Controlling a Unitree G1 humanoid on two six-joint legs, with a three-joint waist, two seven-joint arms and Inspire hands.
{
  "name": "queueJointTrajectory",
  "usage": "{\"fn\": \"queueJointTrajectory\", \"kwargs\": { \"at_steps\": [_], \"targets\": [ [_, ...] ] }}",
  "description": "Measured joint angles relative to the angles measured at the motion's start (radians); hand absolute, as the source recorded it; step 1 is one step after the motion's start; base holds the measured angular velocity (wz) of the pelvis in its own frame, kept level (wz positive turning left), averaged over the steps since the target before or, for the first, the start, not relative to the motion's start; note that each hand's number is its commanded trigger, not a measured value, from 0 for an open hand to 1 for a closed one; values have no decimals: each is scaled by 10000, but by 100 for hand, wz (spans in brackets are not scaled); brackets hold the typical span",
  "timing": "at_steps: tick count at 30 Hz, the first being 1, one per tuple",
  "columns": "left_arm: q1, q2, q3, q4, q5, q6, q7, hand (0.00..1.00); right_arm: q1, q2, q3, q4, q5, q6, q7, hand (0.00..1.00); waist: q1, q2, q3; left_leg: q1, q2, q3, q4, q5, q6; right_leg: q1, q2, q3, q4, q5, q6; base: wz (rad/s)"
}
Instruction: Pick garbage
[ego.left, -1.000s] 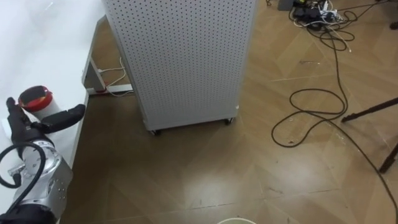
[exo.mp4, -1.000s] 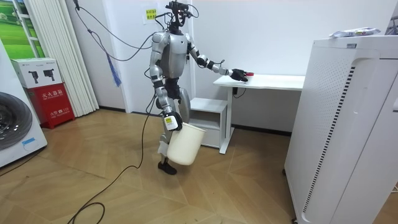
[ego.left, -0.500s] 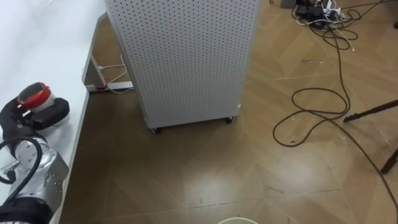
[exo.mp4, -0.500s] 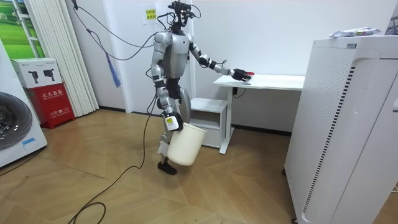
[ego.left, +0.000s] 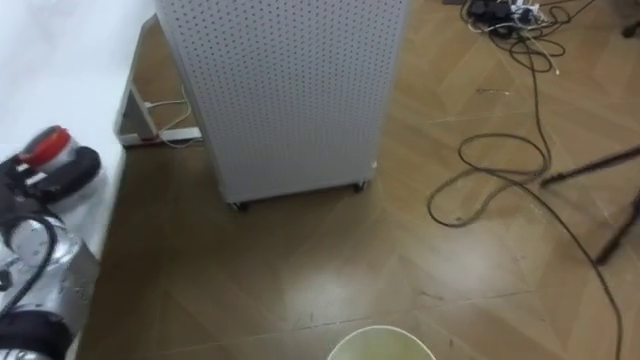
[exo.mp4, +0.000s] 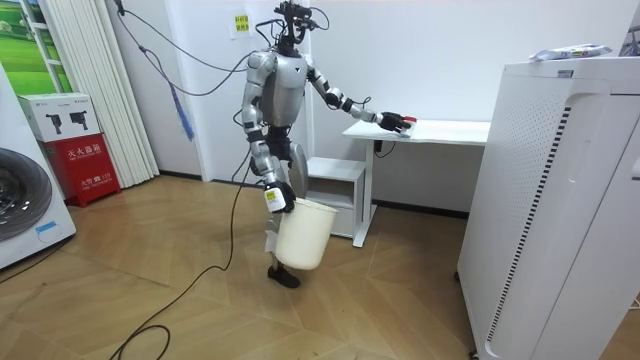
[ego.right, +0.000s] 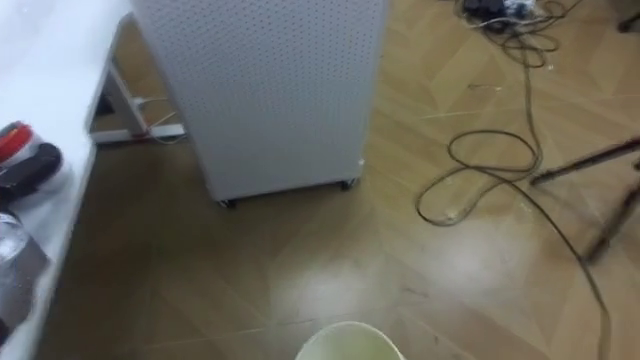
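Garbage item (ego.left: 44, 147): small, red cap on a pale body, too blurred to tell what kind. It sits at the near edge of the white table (ego.left: 60, 60), with the dark fingers of the left hand (ego.left: 62, 170) curled round it just under the cap. Bin (exo.mp4: 300, 235): cream plastic bucket, open top, no lid. It hangs slightly tilted, clear of the floor, from the right hand (exo.mp4: 272, 198) beside the robot's leg. In the eye views its round rim pokes in at the bottom edge.

Container (ego.left: 47, 148) on table (ego.left: 60, 60), cabinet (ego.left: 285, 90) to its right, bucket (ego.left: 380, 338) nearest.
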Motion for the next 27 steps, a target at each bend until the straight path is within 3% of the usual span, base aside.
{"fn": "queueJointTrajectory", "kwargs": {
  "at_steps": [1,2,9,12,16,18,20,23,27],
  "targets": [
    [-28,-7,-178,67,2,6,-12,100,44,6,32,67,88,-12,15,100,-51,-53,21,170,76,677,-144,43,60,161,29,56,-23,-1,-1,-7],
    [-29,-19,-273,50,7,9,-14,100,120,13,21,55,97,-78,33,100,-133,-68,19,330,114,940,-243,57,79,268,65,68,-50,-4,3,0],
    [-24,-36,-436,7,11,9,-194,100,68,3,-255,90,152,-12,-128,100,-207,-187,4,379,-94,1067,45,-19,313,444,-26,147,-130,-25,129,5],
    [-21,-60,-734,-511,28,2,-341,100,85,-15,-271,56,159,-19,-171,100,-29,-187,1,369,-188,1078,63,35,403,478,-103,170,-141,-7,226,11],
    [216,-496,-1261,-2224,526,-46,-328,100,76,-22,-230,0,64,-9,-189,100,332,-159,-9,391,-264,1078,174,58,461,713,-238,-88,-192,12,300,18],
    [728,-655,-1436,-3323,737,-76,-329,100,46,-12,-180,-24,37,-10,-188,100,508,-116,-49,487,-285,1073,185,53,470,823,-259,-94,-189,5,313,3],
    [1327,-1104,-1559,-4376,1275,-122,-465,100,-46,-33,-178,-106,55,41,-206,100,775,-8,-105,606,-328,1052,143,60,484,932,-326,-171,-156,-21,350,3],
    [2194,-1659,-2004,-5486,1920,-121,-839,100,-179,24,-148,-103,12,52,-199,100,867,46,-156,818,-377,957,11,83,521,1175,-379,-290,-169,-93,403,19],
    [3012,-1943,-2719,-6023,2217,-93,-1608,100,-400,123,-45,-151,55,85,-155,100,926,28,-164,870,-387,958,5,89,532,1249,-397,-341,-169,-112,421,7]
  ]
}}
